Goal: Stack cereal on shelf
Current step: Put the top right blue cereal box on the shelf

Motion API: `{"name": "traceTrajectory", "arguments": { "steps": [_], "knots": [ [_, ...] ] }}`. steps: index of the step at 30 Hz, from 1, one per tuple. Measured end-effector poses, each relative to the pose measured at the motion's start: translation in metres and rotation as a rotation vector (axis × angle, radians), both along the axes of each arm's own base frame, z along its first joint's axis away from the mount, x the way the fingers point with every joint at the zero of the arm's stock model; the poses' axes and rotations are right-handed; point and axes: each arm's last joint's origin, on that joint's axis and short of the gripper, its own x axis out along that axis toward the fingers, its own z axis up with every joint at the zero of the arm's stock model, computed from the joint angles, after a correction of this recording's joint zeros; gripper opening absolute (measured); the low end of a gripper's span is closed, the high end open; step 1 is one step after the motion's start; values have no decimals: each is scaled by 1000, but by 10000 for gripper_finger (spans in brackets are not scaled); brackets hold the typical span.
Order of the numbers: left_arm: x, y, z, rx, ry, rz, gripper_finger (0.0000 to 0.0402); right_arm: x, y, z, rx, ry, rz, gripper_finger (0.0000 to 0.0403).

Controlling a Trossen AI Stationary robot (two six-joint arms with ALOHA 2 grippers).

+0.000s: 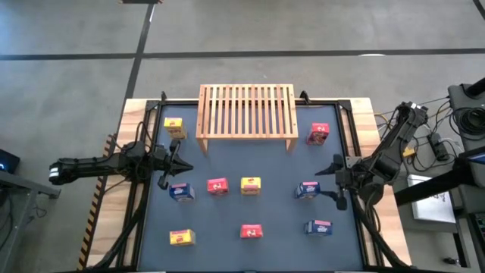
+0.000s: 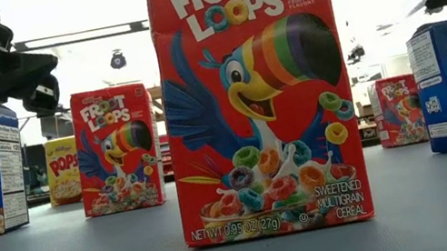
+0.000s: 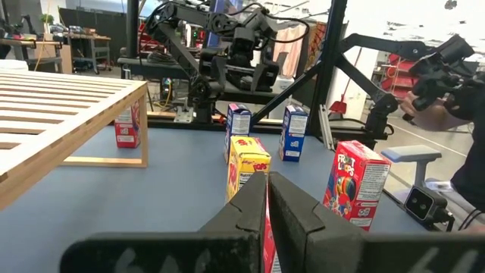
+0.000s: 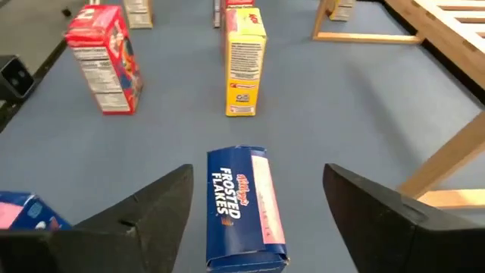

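Note:
Nine small cereal boxes stand upright on the blue table top. My right gripper point(image 4: 258, 173) is open, and its fingers stand on either side of a blue Frosted Flakes box point(image 4: 246, 208) without touching it; the high view shows this gripper point(image 1: 326, 182) just right of that box point(image 1: 306, 189). My left gripper point(image 3: 267, 203) is shut and empty, hovering at the table's left point(image 1: 182, 165) above a blue box point(image 1: 180, 192). It points toward a yellow box point(image 3: 247, 167). The slatted light-wood shelf point(image 1: 246, 110) stands on its legs at the far edge and holds nothing.
Other boxes stand in loose rows: yellow point(image 1: 173, 127) left of the shelf, red point(image 1: 317, 134) right of it, red point(image 1: 217, 186) and yellow point(image 1: 251, 185) mid-table, and yellow point(image 1: 180, 237), red point(image 1: 251, 231) and blue point(image 1: 318, 227) near the front. A person point(image 3: 455, 91) is beyond the table.

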Motion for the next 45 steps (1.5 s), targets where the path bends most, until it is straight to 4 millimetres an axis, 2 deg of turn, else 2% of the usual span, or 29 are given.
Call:
{"name": "traceTrajectory", "arguments": {
  "steps": [5,9,16,33,39,45],
  "knots": [
    [0,0,0,0,0,0,0,1,-1,-2,-1,-40,-54,335],
    [0,0,0,0,0,0,0,1,-2,-15,-31,-52,-83,348],
    [0,0,0,0,0,0,0,0,-3,-33,-21,-78,-83,350],
    [0,0,0,0,0,0,0,-13,-20,-51,99,-150,-86,350],
    [0,0,0,0,0,0,0,-14,-21,-49,117,-173,-79,350],
    [0,0,0,0,0,0,0,-13,-18,-35,133,-185,13,350]
  ]
}}
